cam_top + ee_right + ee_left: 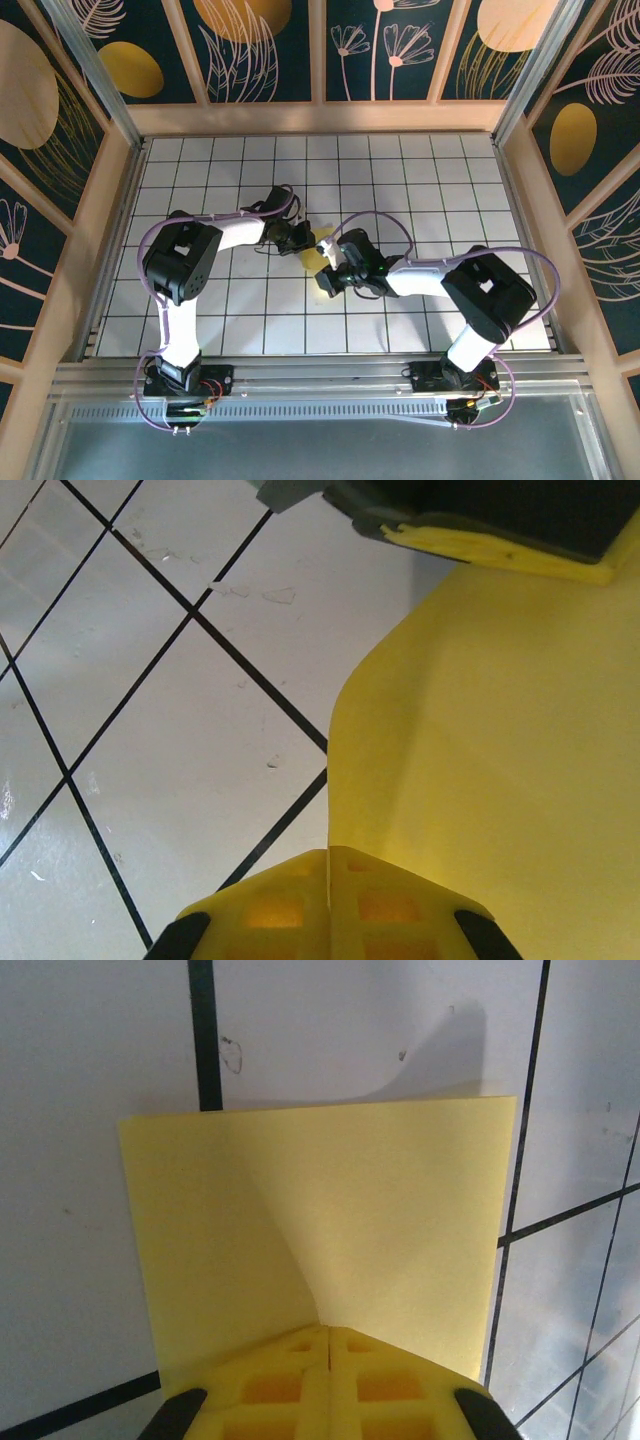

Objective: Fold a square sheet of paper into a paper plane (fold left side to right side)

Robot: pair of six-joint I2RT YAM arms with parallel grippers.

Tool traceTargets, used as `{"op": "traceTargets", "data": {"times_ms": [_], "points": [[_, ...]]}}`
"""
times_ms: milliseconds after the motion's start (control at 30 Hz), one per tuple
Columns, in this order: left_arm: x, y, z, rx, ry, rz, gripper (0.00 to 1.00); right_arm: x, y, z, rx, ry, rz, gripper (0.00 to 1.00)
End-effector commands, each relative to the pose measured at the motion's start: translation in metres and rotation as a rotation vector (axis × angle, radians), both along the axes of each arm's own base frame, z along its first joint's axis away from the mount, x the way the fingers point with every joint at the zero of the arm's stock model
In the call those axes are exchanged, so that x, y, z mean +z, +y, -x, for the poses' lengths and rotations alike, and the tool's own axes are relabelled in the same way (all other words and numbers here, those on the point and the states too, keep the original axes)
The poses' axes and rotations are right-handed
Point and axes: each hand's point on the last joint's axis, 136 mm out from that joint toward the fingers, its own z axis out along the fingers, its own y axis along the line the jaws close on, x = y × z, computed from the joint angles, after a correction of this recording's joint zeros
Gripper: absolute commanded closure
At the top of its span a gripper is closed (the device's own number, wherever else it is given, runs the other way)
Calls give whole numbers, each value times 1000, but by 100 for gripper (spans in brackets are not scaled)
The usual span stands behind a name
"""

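Left fingers (270, 1390) closed, right fingers (270, 910) closed, facing each other

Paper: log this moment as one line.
paper: yellow, bent, over table | left gripper: shut on paper | right gripper: shut on paper | fold: not yet flat

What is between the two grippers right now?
The square sheet of paper bridges the gap in the top view. The wrist views show the left gripper and right gripper each shut on it.
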Motion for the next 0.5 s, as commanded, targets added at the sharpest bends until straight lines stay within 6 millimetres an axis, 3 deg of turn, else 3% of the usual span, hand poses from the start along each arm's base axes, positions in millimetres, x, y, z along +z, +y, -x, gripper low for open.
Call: {"op": "traceTargets", "data": {"times_ms": [0, 467], "points": [[-24, 10, 19, -12, 64, -95, 99, -10, -5, 2, -10, 52, 5, 100], [-31, 12, 27, 7, 77, -122, 100, -21, -21, -20, -107, 76, 62, 100]]}}
